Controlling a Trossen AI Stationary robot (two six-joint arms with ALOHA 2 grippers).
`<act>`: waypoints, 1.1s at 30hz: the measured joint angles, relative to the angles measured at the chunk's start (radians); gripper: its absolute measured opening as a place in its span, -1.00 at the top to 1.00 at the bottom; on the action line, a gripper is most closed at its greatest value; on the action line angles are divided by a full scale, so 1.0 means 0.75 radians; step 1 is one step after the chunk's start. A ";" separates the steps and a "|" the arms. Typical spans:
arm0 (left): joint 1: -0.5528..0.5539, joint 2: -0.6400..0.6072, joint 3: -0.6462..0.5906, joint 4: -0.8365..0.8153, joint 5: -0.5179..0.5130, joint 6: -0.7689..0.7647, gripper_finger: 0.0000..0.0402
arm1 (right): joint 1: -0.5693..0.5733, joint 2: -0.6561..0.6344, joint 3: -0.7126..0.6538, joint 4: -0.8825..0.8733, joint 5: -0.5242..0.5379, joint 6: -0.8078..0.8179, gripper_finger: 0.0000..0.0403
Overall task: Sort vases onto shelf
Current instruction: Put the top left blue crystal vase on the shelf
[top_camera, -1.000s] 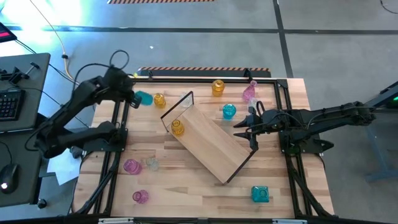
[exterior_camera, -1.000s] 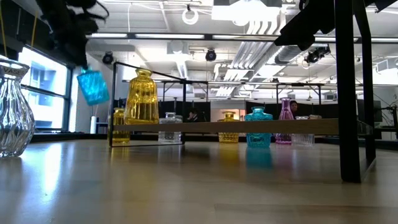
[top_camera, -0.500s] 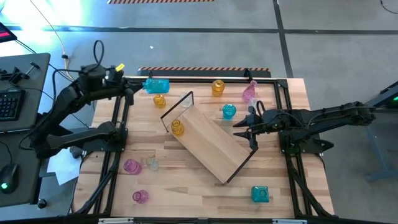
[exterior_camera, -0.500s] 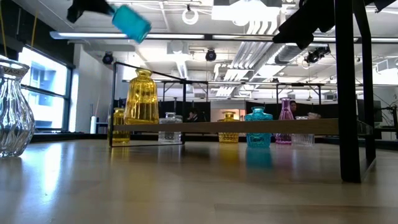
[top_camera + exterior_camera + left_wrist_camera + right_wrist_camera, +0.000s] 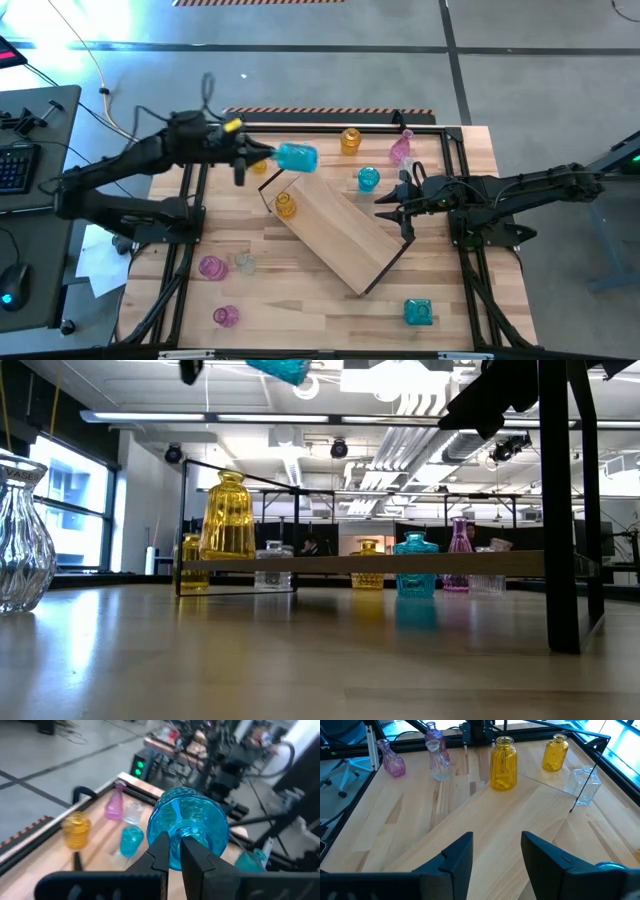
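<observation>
Teal glass vase (image 5: 297,157) hanging in the air in the left end effector (image 5: 262,157), above the far end of the shelf (image 5: 340,229).
The left end effector's fingers (image 5: 192,865) are pinching narrowly on the vase's neck, with the ribbed body pointing away from the wrist, so the vase is lying sideways clear of the tabletop (image 5: 300,290). The shelf is lying diagonally across the middle of the tabletop, carrying one amber vase (image 5: 285,205) near its far-left end. The right end effector (image 5: 390,206) is hovering over the shelf's right edge with its fingers partly open, holding nothing. Other vases are standing around the shelf: an amber one (image 5: 350,140), a pink one (image 5: 400,150) and a small teal one (image 5: 368,179) at the far side, two pink ones (image 5: 211,267) (image 5: 226,316) at the near left, and a square teal one (image 5: 417,312) at the near right.
</observation>
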 joint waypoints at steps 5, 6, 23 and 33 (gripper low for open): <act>-0.104 0.185 0.121 -0.039 -0.075 0.070 0.94 | 0.000 0.000 0.000 -0.001 0.000 0.000 0.23; -0.122 0.227 0.156 -0.058 -0.086 0.089 0.94 | 0.000 0.000 0.000 -0.001 0.000 0.000 0.23; -0.202 0.810 0.542 -0.543 -0.254 0.229 0.94 | 0.000 0.000 0.000 -0.015 0.001 0.006 0.23; -0.235 0.926 0.545 -0.600 -0.128 0.241 0.94 | 0.000 0.000 0.000 -0.044 0.001 0.011 0.23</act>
